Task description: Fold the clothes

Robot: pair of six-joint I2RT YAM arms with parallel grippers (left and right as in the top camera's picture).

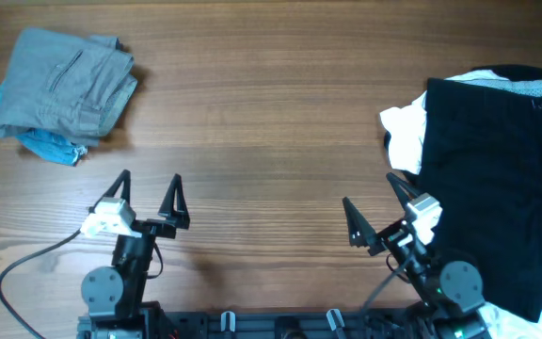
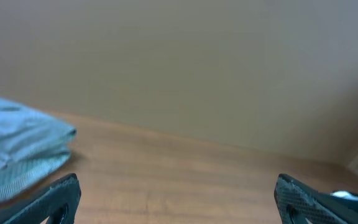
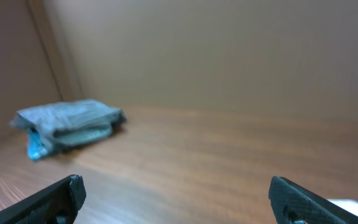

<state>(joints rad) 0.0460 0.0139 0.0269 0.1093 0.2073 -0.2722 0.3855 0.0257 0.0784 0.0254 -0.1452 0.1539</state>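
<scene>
left gripper [image 1: 149,179]: jaws spread wide with nothing between them; sits over bare wood near the front edge, left half of the table.
right gripper [image 1: 369,188]: jaws spread wide, empty; just beside the left edge of the shorts, contact with the fabric cannot be told from overhead.
black shorts [image 1: 497,179]: far right of the table, lying open and unfolded. waistband toward the far edge with pale speckled lining showing. the right side runs out of the overhead view.
white t-shirt [image 1: 405,137]: underneath the shorts, bunched and poking out at their left edge.
grey trousers [image 1: 59,85]: folded, far left corner, well apart from the shorts.
blue cloth [image 1: 50,143]: sticks out from under the near edge of the trousers.
table [image 1: 271,113]: brown wood grain, bare between the two piles.
cable [image 1: 26,259]: black, loops out left from the left arm's base.
left wrist view: both fingertips at the bottom corners, trousers at far left.
right wrist view: fingertips wide apart, trousers and blue cloth ahead at left.
</scene>
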